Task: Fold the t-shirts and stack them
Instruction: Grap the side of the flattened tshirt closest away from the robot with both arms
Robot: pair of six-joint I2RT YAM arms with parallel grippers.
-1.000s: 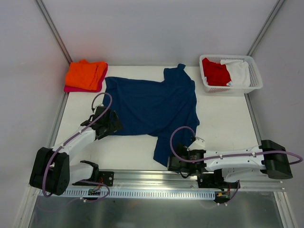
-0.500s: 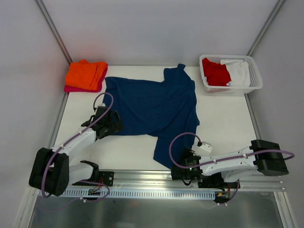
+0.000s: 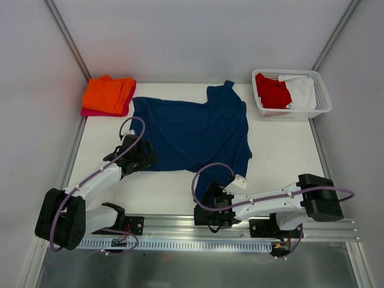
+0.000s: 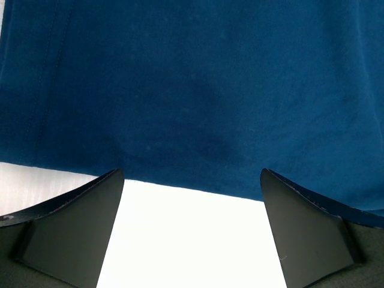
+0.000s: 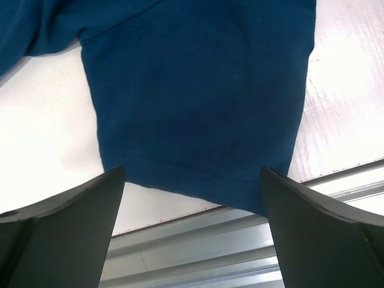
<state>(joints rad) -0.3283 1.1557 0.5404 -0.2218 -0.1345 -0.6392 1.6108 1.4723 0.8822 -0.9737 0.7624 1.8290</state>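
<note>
Lying flat, the navy t-shirt [image 3: 192,129] borders the left gripper [image 4: 191,175] and right gripper [image 5: 192,172]

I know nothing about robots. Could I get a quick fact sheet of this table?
Spread out: navy t-shirt, flat mid-table, unfolded
Folded pile: orange t-shirt on pink t-shirt, far left corner
Basket: far right, holding red t-shirt and white t-shirt
Left gripper: open, at the navy shirt's near edge
Right gripper: open, over its near sleeve

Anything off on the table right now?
Only the navy t-shirt: it lies skewed, and its near sleeve trails to the table's front edge, hem corner overlapping the metal rail. Folded orange t-shirt and basket look tidy.
</note>
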